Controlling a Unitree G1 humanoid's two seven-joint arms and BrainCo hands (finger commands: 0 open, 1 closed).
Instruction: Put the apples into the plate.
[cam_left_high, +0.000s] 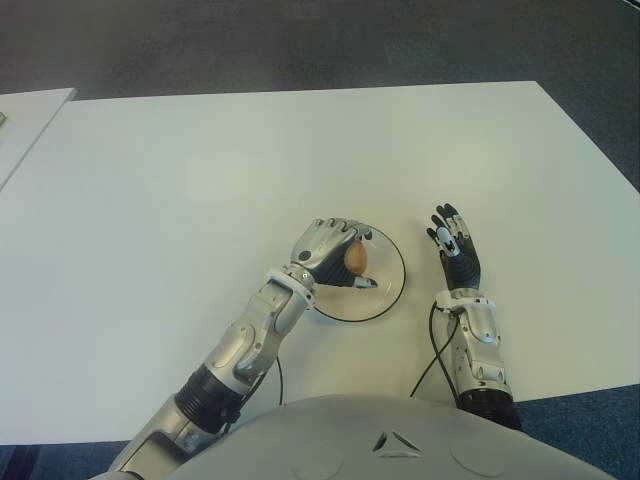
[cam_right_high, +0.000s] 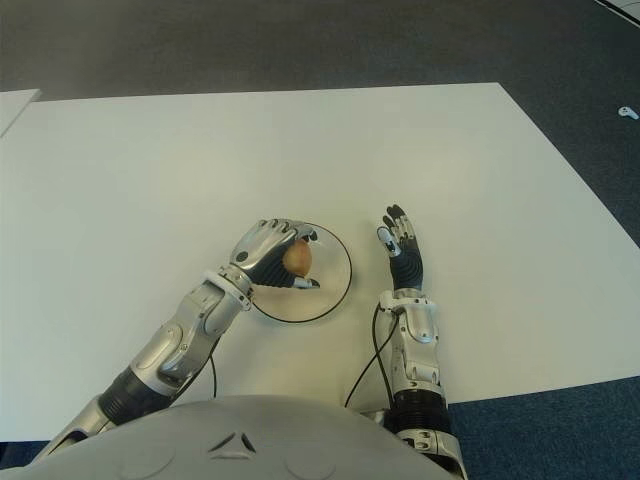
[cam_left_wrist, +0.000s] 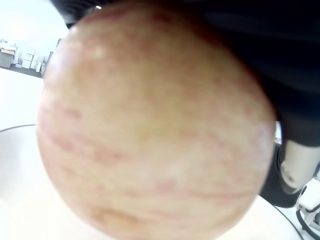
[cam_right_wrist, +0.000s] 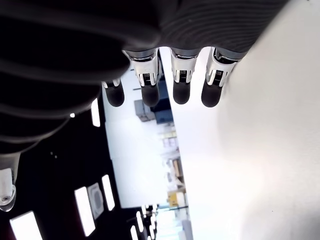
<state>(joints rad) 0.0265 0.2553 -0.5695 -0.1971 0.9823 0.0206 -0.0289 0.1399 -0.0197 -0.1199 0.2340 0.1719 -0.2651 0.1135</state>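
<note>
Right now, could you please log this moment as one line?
left hand: shut on apple, over plate | right hand: open, right of plate

**Silver arms, dark fingers**

The left hand (cam_left_high: 330, 255) has silver knuckle plates and a white wrist ring. The right hand (cam_left_high: 455, 245) is black and ribbed, its fingers (cam_right_wrist: 180, 75) showing silver-and-white joints and rounded black tips. Both forearms wear silver shells over black joints. A thin black cable (cam_left_high: 432, 350) loops beside the right forearm. The grey torso (cam_left_high: 400, 440) carries small triangular marks.
</note>
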